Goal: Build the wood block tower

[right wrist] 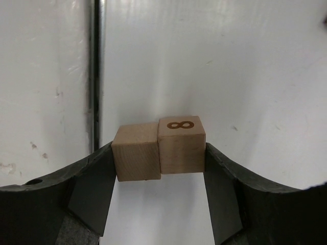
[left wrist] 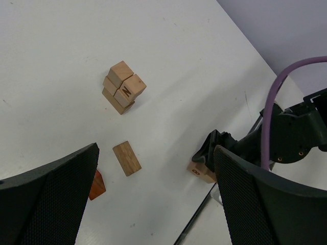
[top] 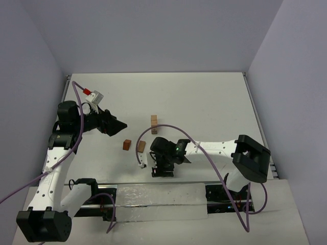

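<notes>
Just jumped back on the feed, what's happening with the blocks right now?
The right gripper is down near the front edge of the table, its fingers touching either side of a plain block and a marked block sitting side by side. The left gripper hangs open and empty. The tower stands a few blocks high mid-table, with a tan block and a reddish-brown block loose nearby.
</notes>
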`<state>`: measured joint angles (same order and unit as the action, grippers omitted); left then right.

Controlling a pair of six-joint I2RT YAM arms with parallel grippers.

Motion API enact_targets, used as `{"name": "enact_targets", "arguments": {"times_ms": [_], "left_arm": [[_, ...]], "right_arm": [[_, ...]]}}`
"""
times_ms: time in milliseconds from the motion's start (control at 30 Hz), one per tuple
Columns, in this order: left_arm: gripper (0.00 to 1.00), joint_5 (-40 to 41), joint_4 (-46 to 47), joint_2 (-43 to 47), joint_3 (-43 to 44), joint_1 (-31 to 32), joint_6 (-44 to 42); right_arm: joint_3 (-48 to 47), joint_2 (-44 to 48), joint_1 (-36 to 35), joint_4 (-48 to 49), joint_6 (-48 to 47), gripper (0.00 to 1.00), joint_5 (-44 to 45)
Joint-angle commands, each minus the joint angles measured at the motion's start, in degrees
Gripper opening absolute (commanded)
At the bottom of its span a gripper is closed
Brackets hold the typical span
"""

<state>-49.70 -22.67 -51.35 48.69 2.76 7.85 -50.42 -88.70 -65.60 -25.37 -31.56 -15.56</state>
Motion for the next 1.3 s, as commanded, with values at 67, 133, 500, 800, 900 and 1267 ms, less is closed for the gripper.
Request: {"name": "enact_targets", "arguments": {"times_ms": [67,133,500,800,900,1267], "left_arm": [[0.99,0.4,-0.7,0.4,2.8,-0.5,-0.6],[0.99,0.4,-0.7,0.3,2.8,-0.5,-0.6],[0.99,0.1,0.2,0.0,2.5,-0.5,-0.5],[0.99,-0.1,0.4,-0.2,2.4,-0.5,-0.4],[0.99,-0.1,0.3,-0.2,2.5,-0.5,-0.7],[0.99,0.2,-0.1,-0.2,2.2,-0.5,-1.2]], "right_arm": [[-5.4,-3.9,2.6,0.5,5.3,0.62,1.0],[-5.9,-5.0,2.7,0.8,6.2,0.62,1.4],[-6.8,-7.5,2.7,1.0,8.2,0.81,3.3],[-5.1,-4.8,2.9,1.3,4.6,1.0,2.1],[-4.5,-3.7,3.6,1.7,1.3,1.0,0.6],[-2.4,-2.3,5.0,3.3,-8.2,1.0,-2.1]]}}
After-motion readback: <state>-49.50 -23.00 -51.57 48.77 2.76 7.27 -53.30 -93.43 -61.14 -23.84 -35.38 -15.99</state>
